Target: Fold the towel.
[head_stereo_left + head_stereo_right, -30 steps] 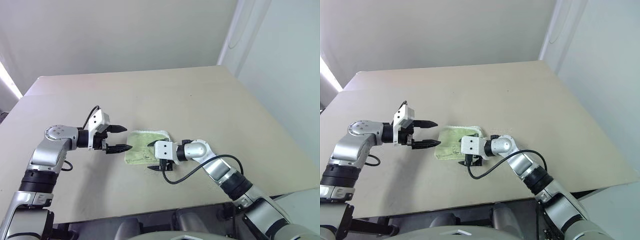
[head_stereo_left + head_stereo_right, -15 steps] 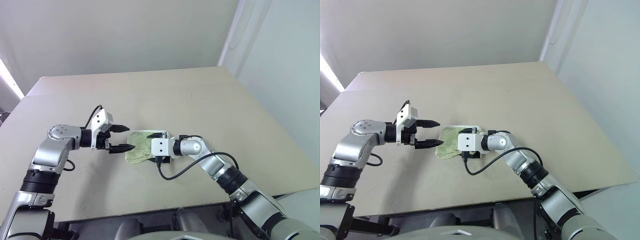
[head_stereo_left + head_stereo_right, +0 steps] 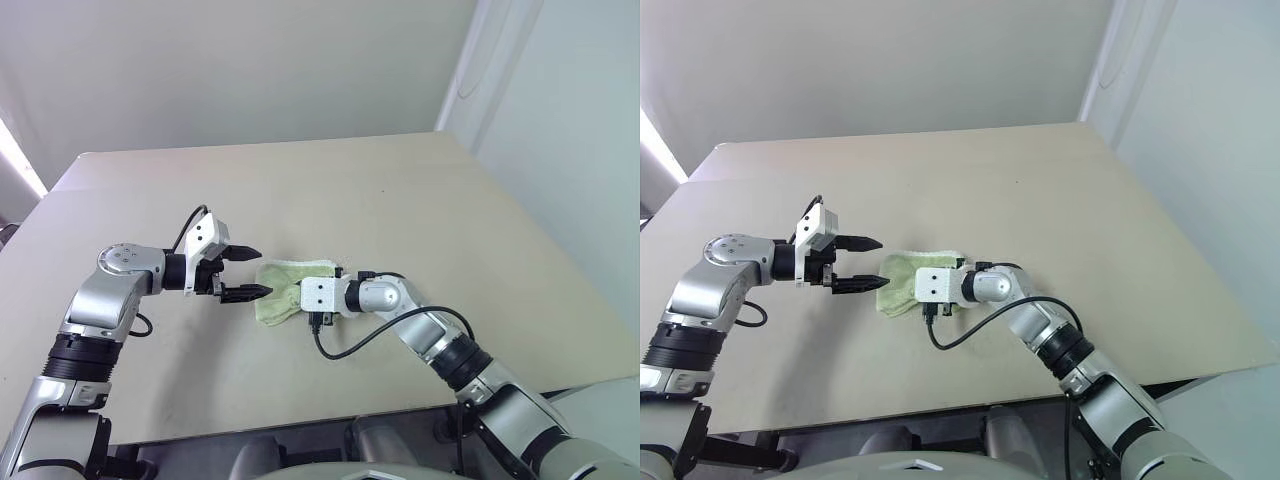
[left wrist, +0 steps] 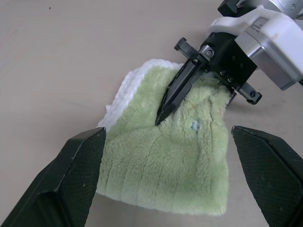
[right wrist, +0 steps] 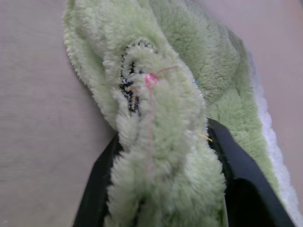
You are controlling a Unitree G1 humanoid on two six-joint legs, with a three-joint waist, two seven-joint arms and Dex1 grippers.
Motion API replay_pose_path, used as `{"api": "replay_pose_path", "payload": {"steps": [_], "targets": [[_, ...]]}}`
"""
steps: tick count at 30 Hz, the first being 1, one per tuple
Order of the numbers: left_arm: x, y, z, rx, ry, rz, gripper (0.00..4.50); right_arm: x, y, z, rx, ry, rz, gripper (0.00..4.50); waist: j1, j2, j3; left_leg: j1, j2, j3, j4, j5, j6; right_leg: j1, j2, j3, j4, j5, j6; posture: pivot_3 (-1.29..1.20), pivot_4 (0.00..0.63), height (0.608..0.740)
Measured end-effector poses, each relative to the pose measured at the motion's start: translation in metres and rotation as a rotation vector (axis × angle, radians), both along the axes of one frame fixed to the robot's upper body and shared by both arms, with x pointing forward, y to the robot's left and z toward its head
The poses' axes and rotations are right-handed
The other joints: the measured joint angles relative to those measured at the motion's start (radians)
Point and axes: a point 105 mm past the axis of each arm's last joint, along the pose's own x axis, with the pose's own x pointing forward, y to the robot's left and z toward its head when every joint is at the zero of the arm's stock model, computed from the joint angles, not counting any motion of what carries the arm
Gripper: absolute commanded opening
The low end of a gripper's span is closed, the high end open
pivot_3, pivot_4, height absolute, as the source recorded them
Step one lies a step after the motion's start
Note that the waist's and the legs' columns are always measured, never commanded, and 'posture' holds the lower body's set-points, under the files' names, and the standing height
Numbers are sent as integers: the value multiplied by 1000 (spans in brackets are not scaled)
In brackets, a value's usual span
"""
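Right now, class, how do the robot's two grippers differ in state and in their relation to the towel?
The left gripper is open and holds nothing, just short of the towel; the right gripper is closed on a bunched fold of it. The left points toward the towel's edge; the right lies over the cloth. Both have two black fingers.

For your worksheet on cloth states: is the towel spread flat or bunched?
Bunched: the towel lies as a small rumpled heap, with a fold of it between the right gripper's fingers.

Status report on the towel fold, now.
Right gripper pinching a bunched edge of the towel. Left gripper open, beside the towel. Towel small and rumpled on the table. Nothing in the way.
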Motion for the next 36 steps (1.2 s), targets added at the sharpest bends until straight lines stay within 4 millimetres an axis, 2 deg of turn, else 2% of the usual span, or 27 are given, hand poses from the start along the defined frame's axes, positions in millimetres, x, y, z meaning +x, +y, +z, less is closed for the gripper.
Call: {"api": "replay_pose_path", "payload": {"steps": [3,6,10,12,15,17,20,22,25,27,29,31,33,36], "targets": [[2,3,-2,2,0,9,4500,4,-4,3,9,-5,-31,1247,1,0,0,0,0,0,0,0,0,0,0,0,0,0,0,0,0,712],[3,6,-4,5,1,15,4500,9,-10,17,37,-22,-60,1245,1,0,0,-1,0,0,0,0,0,-1,0,0,0,0,0,0,0,712],[3,8,-7,3,9,16,4500,14,-21,56,162,-14,-116,1230,1,0,0,-2,0,0,-1,0,0,-1,0,0,-1,0,0,0,0,712],[4,9,-8,5,7,15,4500,19,-33,77,215,-25,-152,1230,2,0,0,-2,0,0,-1,0,0,-1,0,0,-2,0,0,0,0,712],[4,8,-8,9,-3,9,4500,35,-70,104,216,-89,-257,1229,5,0,1,-2,-1,0,-1,0,0,-1,-1,0,-3,0,0,0,0,712],[4,7,-10,7,-4,5,4500,44,-109,117,156,-153,-349,1229,10,1,1,-2,-1,0,-1,0,0,-1,-2,0,-3,-1,1,0,0,712],[5,8,-15,1,10,9,4500,53,-159,125,75,-198,-480,1229,6,1,1,-2,-1,1,-3,0,0,-1,-1,0,-4,-1,1,0,0,712],[6,6,-18,-4,13,6,4500,53,-178,123,56,-194,-532,1229,0,1,1,-2,0,1,-4,0,0,-2,0,0,-4,-1,1,0,0,712],[6,2,-20,-1,13,-9,4500,50,-188,112,47,-170,-563,1229,-3,2,2,-1,0,2,-4,0,0,-2,0,2,-3,-1,1,0,0,712],[6,0,-21,-4,14,-18,4500,46,-194,99,27,-160,-576,1229,1,2,2,-1,0,2,-4,0,0,-1,0,1,-3,-1,1,0,0,712],[7,2,-23,-2,19,-17,4500,36,-197,75,8,-106,-591,1228,3,1,2,-2,-1,2,-3,0,0,-1,0,1,-3,-1,1,0,0,712],[6,3,-25,1,26,-16,4500,25,-180,52,28,-43,-566,1228,2,2,2,-2,-1,2,-3,0,0,-2,0,2,-3,-1,1,0,0,712],[7,1,-25,1,18,-26,4500,13,-150,35,76,16,-515,1228,-3,2,2,-1,0,2,-3,0,0,-2,0,2,-3,-1,1,0,0,712],[7,0,-24,2,14,-31,4500,0,-115,22,108,50,-444,1228,1,2,2,-1,0,2,-3,0,0,-2,0,2,-2,-1,1,0,0,712]]}}
